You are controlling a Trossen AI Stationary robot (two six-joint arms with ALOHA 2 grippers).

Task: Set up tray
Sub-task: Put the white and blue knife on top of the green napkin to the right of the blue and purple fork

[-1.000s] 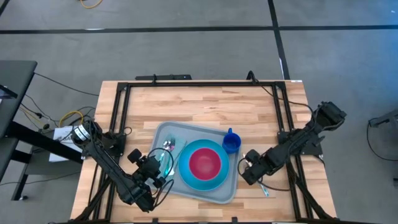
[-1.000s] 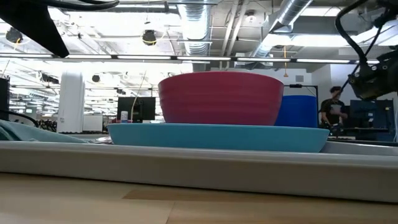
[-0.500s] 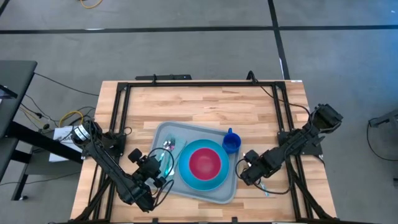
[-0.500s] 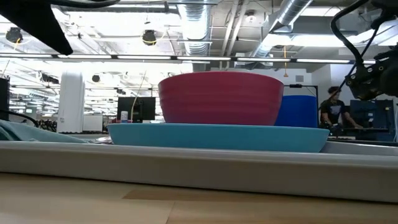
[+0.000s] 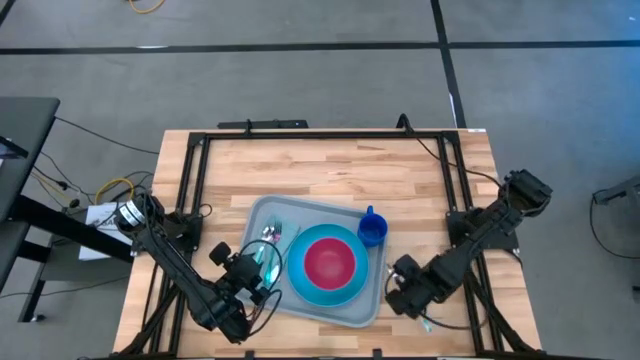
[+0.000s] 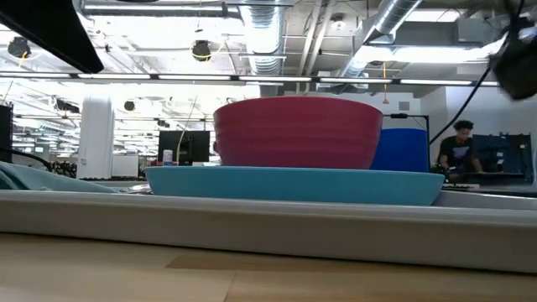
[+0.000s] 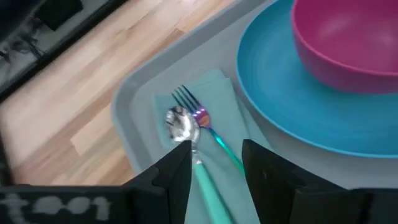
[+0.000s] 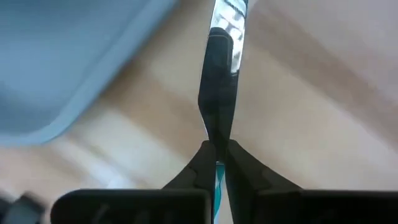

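Your right gripper (image 8: 215, 155) has just closed: a second ago its fingers stood wide, and now they are pinched together on the knife (image 8: 219, 81) that lies on the bare wood just off the tray's (image 5: 262, 212) right edge. The right wrist view shows the fingertips meeting near the knife's middle, with the shiny blade running forward from them and the tray's rounded corner off to one side. Over the same second the arm has drawn back along the table toward its near edge, so the gripper sits lower in the high view than it did.

That suggests the last piece of cutlery is now in hand, though you cannot yet tell from these views whether the knife has left the wood.

Your left gripper (image 7: 214, 165) has not moved; it waits over the tray's left side, its fingers apart and holding nothing, well above the spoon (image 7: 181, 126) that lies with the fork (image 7: 193, 107) on the napkin (image 7: 214, 90).

The tray lies in the middle of the table, already carrying the plate (image 5: 297, 272), the bowl (image 5: 329, 261) on it, and the cup (image 5: 372, 230) at its right rim.

Next, you probably need to lift the knife clear and carry it onto the tray. The grip looks near the knife's middle, but still watch for the blade swinging or slipping as it comes up.
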